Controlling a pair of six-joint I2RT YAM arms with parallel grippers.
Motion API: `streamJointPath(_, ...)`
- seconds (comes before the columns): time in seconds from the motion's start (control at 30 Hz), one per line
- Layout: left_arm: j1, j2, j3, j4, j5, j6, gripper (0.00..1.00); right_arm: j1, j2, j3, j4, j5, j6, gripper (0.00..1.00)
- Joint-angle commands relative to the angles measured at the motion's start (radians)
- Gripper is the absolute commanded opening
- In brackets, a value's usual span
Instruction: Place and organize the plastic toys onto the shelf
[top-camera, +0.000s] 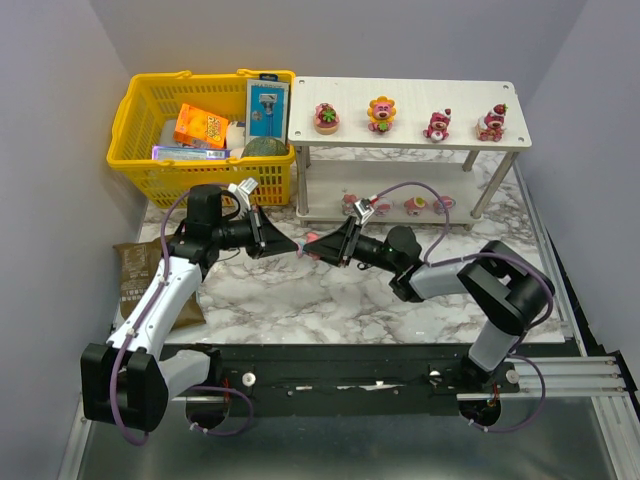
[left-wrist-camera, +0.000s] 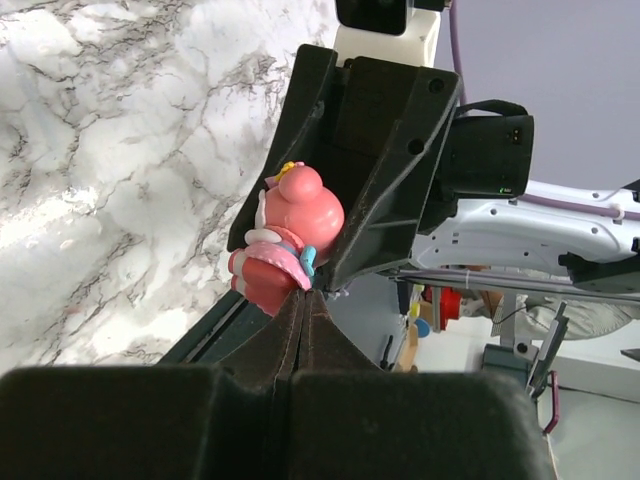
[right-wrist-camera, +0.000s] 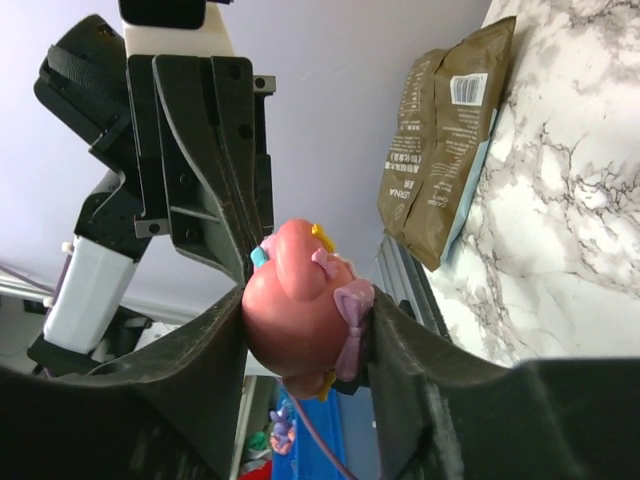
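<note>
Upper left, the yellow basket (top-camera: 215, 180) holds one orange box (top-camera: 200, 127) and one blue pack (top-camera: 266, 110). The shelf (top-camera: 405, 92), upper right: four toys (top-camera: 381, 114) above, four below. Centre: right gripper (right-wrist-camera: 305, 320) pinches one pink toy (left-wrist-camera: 290, 240); left gripper (left-wrist-camera: 305, 300) pressed together.

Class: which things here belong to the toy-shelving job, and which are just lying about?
Job: pink glossy plastic figurine, mid-air; small glossy figurines on shelf; white wood-grain two-tier shelf.
Lying about: yellow plastic mesh basket; orange cardboard box; brown foil pouch.
</note>
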Motion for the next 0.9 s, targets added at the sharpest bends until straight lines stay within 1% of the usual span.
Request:
streamJointPath(0.0,0.0,-0.017,-0.004,0.008,0.028,-0.009,0.0,-0.002,-0.051,-0.023,0.009,0.016,-0.031,0.4)
streamJointPath(0.07,0.0,-0.012,-0.004,-0.006,0.02,0.005,0.0,-0.002,-0.081,-0.015,-0.048,0.027,-0.069,0.3)
streamJointPath(0.1,0.0,-0.009,-0.002,-0.012,0.011,0.021,0.0,-0.001,-0.097,-0.007,-0.135,0.03,-0.091,0.21)
streamJointPath(0.17,0.0,-0.005,0.009,-0.056,-0.007,0.052,0.0,-0.001,-0.147,0.006,-0.228,0.056,-0.163,0.17)
streamJointPath(0.2,0.0,-0.003,0.013,-0.072,-0.03,0.064,0.05,-0.001,-0.166,0.014,-0.342,0.066,-0.186,0.13)
streamJointPath(0.23,0.0,-0.005,0.016,-0.099,-0.046,0.092,0.12,0.001,-0.186,0.019,-0.396,0.091,-0.212,0.11)
streamJointPath(0.27,0.0,-0.009,0.021,-0.107,-0.058,0.1,0.21,0.001,-0.201,0.033,-0.444,0.102,-0.261,0.09)
streamJointPath(0.3,0.0,-0.009,0.021,-0.113,-0.076,0.107,0.33,0.005,-0.23,0.04,-0.555,0.116,-0.281,0.06)
streamJointPath(0.37,0.0,-0.011,0.024,-0.139,-0.105,0.127,0.69,0.014,-0.256,0.059,-0.663,0.178,-0.347,0.02)
streamJointPath(0.4,0.0,-0.015,0.024,-0.142,-0.121,0.133,0.76,0.028,-0.281,0.089,-0.797,0.207,-0.368,0.01)
streamJointPath(0.43,0.0,-0.017,0.026,-0.153,-0.154,0.14,0.82,0.037,-0.29,0.108,-0.864,0.273,-0.393,0.01)
streamJointPath(0.47,0.0,-0.018,0.032,-0.176,-0.184,0.155,0.93,0.048,-0.296,0.131,-0.942,0.315,-0.439,0.01)
streamJointPath(0.5,0.0,-0.023,0.03,-0.182,-0.205,0.163,0.96,0.076,-0.302,0.182,-1.086,0.361,-0.462,0.01)
streamJointPath(0.53,0.0,-0.026,0.029,-0.185,-0.245,0.167,0.99,0.093,-0.304,0.209,-1.155,0.458,-0.488,0.01)
streamJointPath(0.57,0.0,-0.029,0.026,-0.191,-0.268,0.173,0.99,0.111,-0.296,0.242,-1.229,0.515,-0.517,0.01)
streamJointPath(0.6,0.0,-0.035,0.021,-0.195,-0.289,0.178,0.99,0.14,-0.286,0.272,-1.371,0.566,-0.525,0.01)
streamJointPath(0.63,0.0,-0.038,0.016,-0.195,-0.315,0.181,0.99,0.155,-0.261,0.305,-1.418,0.649,-0.525,0.01)
streamJointPath(0.67,0.0,-0.038,0.006,-0.196,-0.36,0.18,0.99,0.171,-0.255,0.309,-1.45,0.683,-0.519,0.01)
streamJointPath(0.73,0.0,-0.041,-0.007,-0.193,-0.403,0.175,0.99,0.208,-0.235,0.309,-1.492,0.734,-0.525,0.01)
streamJointPath(0.77,0.0,-0.041,-0.019,-0.192,-0.446,0.17,0.99,0.217,-0.199,0.327,-1.518,0.751,-0.516,0.01)
streamJointPath(0.83,0.0,-0.041,-0.034,-0.19,-0.48,0.166,0.99,0.249,-0.16,0.35,-1.585,0.775,-0.519,0.01)
streamJointPath(0.87,0.0,-0.041,-0.049,-0.19,-0.501,0.163,0.99,0.261,-0.125,0.368,-1.605,0.818,-0.511,0.01)
